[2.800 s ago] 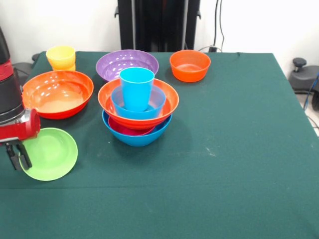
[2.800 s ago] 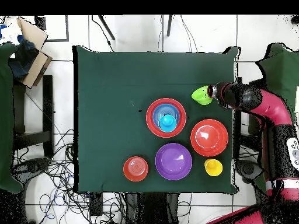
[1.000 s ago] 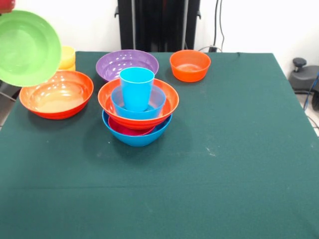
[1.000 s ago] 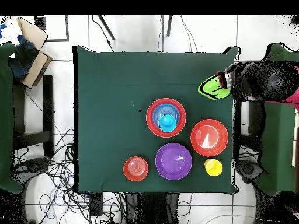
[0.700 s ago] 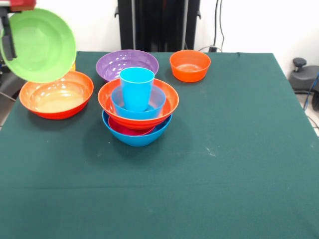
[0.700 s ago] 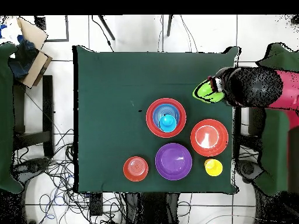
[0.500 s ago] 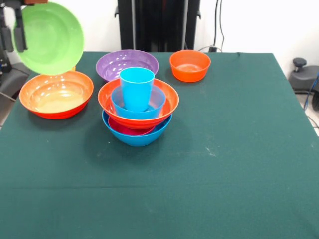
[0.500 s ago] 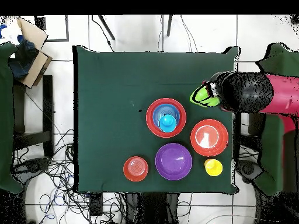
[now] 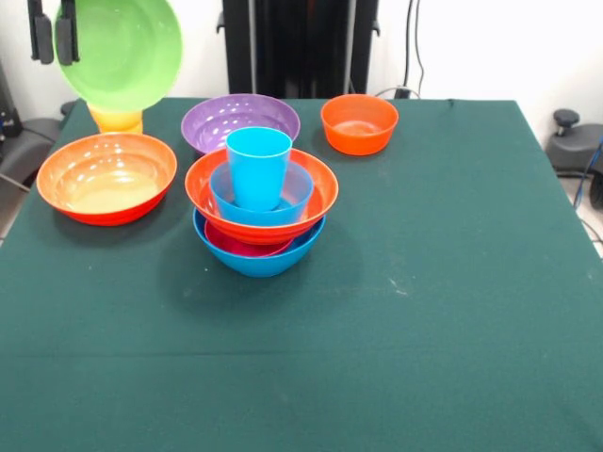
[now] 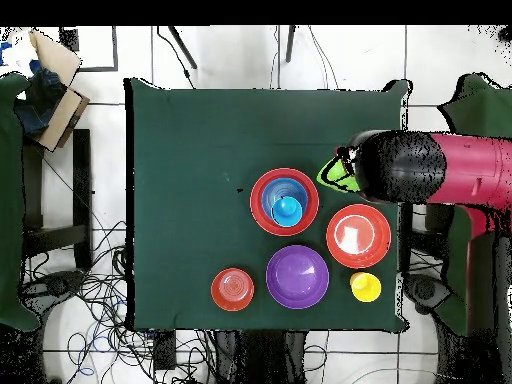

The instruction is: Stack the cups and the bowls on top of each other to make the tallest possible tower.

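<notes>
My gripper (image 9: pixel 53 47) hangs high at the upper left, shut on the rim of the lime green bowl (image 9: pixel 127 49), which is tilted in the air. The tower stands mid-table: a sky blue cup (image 9: pixel 257 166) in a medium blue bowl (image 9: pixel 297 193), inside a large orange bowl (image 9: pixel 320 193), over a magenta bowl (image 9: pixel 236 247) and a large blue bowl (image 9: pixel 264 262). From above, the arm (image 10: pixel 420 168) covers most of the green bowl (image 10: pixel 329 172), just right of the tower (image 10: pixel 285 202). The yellow cup (image 9: pixel 115 121) peeks out below the green bowl.
A large orange bowl (image 9: pixel 106 177) sits left of the tower, a purple bowl (image 9: pixel 240 121) behind it and a small orange bowl (image 9: pixel 359 123) at the back. A box (image 10: pixel 50 85) lies beyond the table's corner in the overhead view.
The gripper lifted the green bowl off the table's left edge, raised it high and carried it rightward toward the tower. The other bowls and cups have not moved.
</notes>
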You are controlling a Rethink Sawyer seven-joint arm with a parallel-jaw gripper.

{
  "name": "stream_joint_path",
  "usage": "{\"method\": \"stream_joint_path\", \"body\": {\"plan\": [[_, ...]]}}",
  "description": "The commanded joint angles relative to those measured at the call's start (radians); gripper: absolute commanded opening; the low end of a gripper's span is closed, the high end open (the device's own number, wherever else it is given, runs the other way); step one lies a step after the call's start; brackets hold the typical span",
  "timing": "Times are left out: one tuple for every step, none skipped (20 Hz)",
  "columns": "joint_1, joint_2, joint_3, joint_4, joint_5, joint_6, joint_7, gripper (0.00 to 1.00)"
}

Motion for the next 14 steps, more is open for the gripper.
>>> {"method": "stream_joint_path", "body": {"plan": [[0.041, -0.013, -0.09, 0.079, -0.016, -0.041, 0.151, 0.0], [0.05, -0.006, -0.101, 0.078, -0.028, -0.056, 0.162, 0.0], [0.055, -0.001, -0.107, 0.079, -0.031, -0.068, 0.167, 0.0], [0.064, 0.004, -0.115, 0.082, -0.037, -0.083, 0.178, 0.0], [0.072, 0.004, -0.124, 0.085, -0.043, -0.091, 0.188, 0.0], [0.081, 0.005, -0.132, 0.087, -0.049, -0.099, 0.197, 0.0], [0.088, 0.005, -0.14, 0.088, -0.052, -0.103, 0.204, 0.0], [0.103, 0.002, -0.157, 0.09, -0.065, -0.11, 0.222, 0.0], [0.114, 0.0, -0.168, 0.088, -0.074, -0.112, 0.233, 0.0], [0.129, -0.007, -0.187, 0.095, -0.083, -0.113, 0.251, 0.0], [0.137, -0.011, -0.198, 0.1, -0.079, -0.111, 0.257, 0.0], [0.136, -0.028, -0.201, 0.126, -0.056, -0.116, 0.257, 0.0], [0.132, -0.04, -0.199, 0.145, -0.033, -0.119, 0.248, 0.0], [0.122, -0.064, -0.188, 0.176, 0.013, -0.105, 0.234, 0.0]]}}
